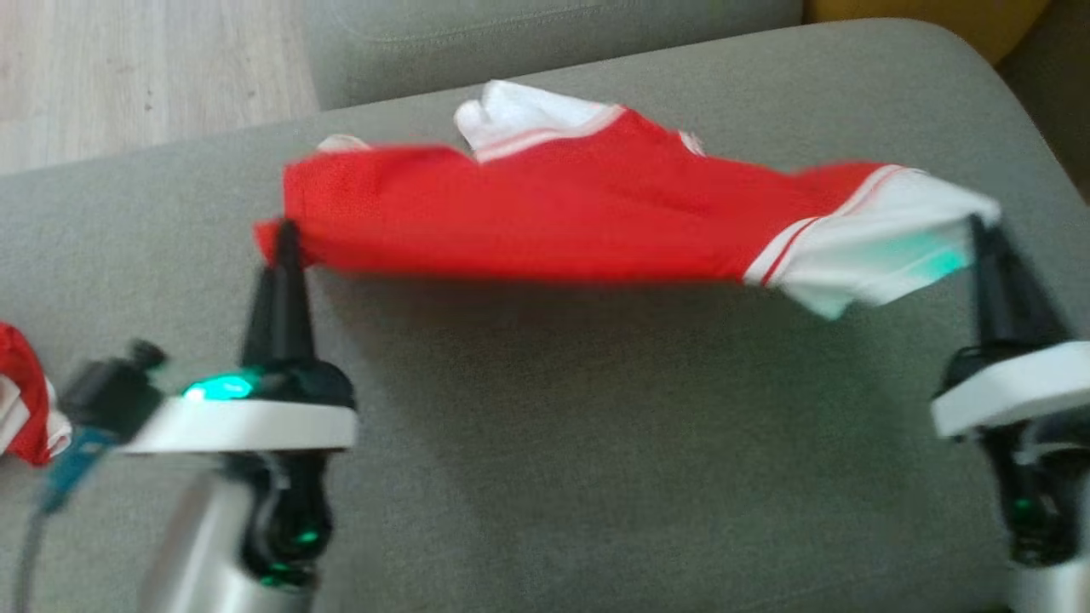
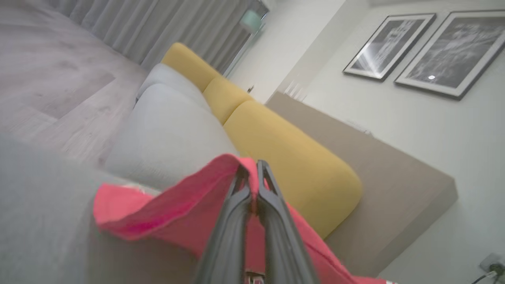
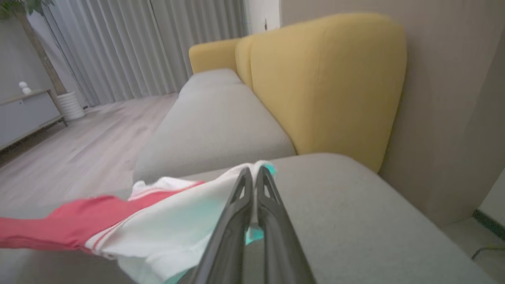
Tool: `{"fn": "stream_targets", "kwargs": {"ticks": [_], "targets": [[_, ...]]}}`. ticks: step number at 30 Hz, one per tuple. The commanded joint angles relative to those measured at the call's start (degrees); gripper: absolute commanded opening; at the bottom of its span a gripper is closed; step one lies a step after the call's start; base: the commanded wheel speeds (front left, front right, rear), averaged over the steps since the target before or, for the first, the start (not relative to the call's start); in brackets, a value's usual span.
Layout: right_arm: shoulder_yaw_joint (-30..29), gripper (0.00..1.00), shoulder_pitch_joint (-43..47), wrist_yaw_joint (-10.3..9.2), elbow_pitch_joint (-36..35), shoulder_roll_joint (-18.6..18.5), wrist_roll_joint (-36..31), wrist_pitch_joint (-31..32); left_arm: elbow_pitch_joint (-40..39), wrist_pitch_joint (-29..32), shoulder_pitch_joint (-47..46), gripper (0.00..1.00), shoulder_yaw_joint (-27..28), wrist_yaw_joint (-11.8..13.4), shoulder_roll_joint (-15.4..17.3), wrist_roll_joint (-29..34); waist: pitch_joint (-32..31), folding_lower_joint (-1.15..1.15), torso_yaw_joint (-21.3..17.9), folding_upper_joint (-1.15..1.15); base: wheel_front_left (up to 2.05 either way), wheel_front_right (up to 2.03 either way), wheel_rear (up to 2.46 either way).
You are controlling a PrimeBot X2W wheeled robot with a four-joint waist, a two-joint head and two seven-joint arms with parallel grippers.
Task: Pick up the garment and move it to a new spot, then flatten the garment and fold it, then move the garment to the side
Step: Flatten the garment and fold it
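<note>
Holding the red-and-white garment (image 1: 545,213) up off the grey seat cushion (image 1: 596,477), strung out sideways; long axis left to right across the head view, square to both sets of fingers; pinched tight on the red end with the left gripper (image 1: 285,232), wrapped in cloth at the tips in the left wrist view; pinched just as tight on the white sleeve end with the right gripper (image 1: 979,226); hanging just ahead of and between the two, no nearer one arm than the other; sagging a little mid-span, close above the cushion; hard to tell whether the far white sleeve touches the seat; looks like the carry or lay-down stage, with flattening and folding yet to do; probably calls for lowering both ends level and well apart to land it flat; worth minding the second red cloth (image 1: 21,396) by the left wrist, well apart from the spread one
</note>
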Motion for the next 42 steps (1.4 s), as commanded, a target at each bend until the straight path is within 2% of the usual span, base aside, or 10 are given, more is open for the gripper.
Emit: {"fn": "stream_targets", "kwargs": {"ticks": [1, 7, 11, 17, 18, 24, 25, 34, 38, 42], "targets": [[0.30, 0.00, -0.83, 0.40, -6.43, -0.31, 0.22, 1.26, -7.35, 2.03, -0.64, 0.00, 3.22, 1.03, 2.01, -1.35, -0.48, 0.00, 0.03, 0.00, 0.00, 0.00, 0.00], [-0.16, 0.00, -2.75, 0.40, -21.80, -0.35, -2.03, 6.40, -26.74, 11.24, -0.30, 0.00, 5.72, 7.04, 4.57, -5.92, -0.19, 0.00, 0.15, 0.00, 0.00, 0.00, 0.00], [1.04, 0.00, -7.18, 0.40, -23.04, -2.33, -1.41, 9.95, -31.42, 17.07, -2.92, 0.00, 5.80, 10.45, 5.71, -8.35, 2.19, 0.00, 0.47, 0.00, 0.00, 0.00, 0.00], [5.73, 0.00, -21.77, 0.40, -7.40, -6.51, 6.01, 10.15, -19.47, 20.56, -15.06, 0.00, 4.85, 9.11, 8.08, -7.36, 9.60, 0.00, 1.28, 0.00, 0.00, 0.00, 0.00], [8.30, 0.00, -29.34, 0.40, 0.75, -7.41, 8.38, 7.70, -12.19, 19.33, -21.13, 0.00, 4.92, 7.91, 9.50, -4.44, 12.42, 0.00, 1.12, 0.00, 0.00, 0.00, 0.00], [13.34, 0.00, -52.60, 0.40, 23.91, -9.47, 8.49, -4.56, 8.38, 10.16, -38.62, 0.00, 4.56, 4.63, 11.88, 4.96, 16.72, 0.00, 1.22, 0.00, 0.00, 0.00, 0.00], [13.34, 0.00, -52.60, 0.40, 23.91, -9.47, 8.49, -4.56, 8.38, 10.16, -38.62, 0.00, 4.56, 4.63, 11.88, 4.96, 16.72, 0.00, 1.22, 0.00, 0.00, 0.00, 0.00], [14.43, 0.00, -75.63, 0.40, 38.86, -10.40, 2.76, -26.35, 19.14, -5.41, -58.59, 0.00, 5.01, 2.91, 11.01, 12.64, 17.69, 0.00, 3.19, 0.00, 0.00, 0.00, 0.00], [17.34, 0.00, -76.82, 0.40, 41.55, -11.81, 2.70, -28.74, 19.38, -7.20, -58.21, 0.00, 5.49, 2.29, 10.53, 14.93, 17.82, 0.00, 3.65, 0.00, 0.00, 0.00, 0.00], [21.19, 0.00, -71.25, 0.40, 43.40, -13.92, 4.33, -29.26, 18.64, -7.50, -50.62, 0.00, 5.95, 1.72, 10.33, 17.62, 17.27, 0.00, 3.64, 0.00, 0.00, 0.00, 0.00]]}}
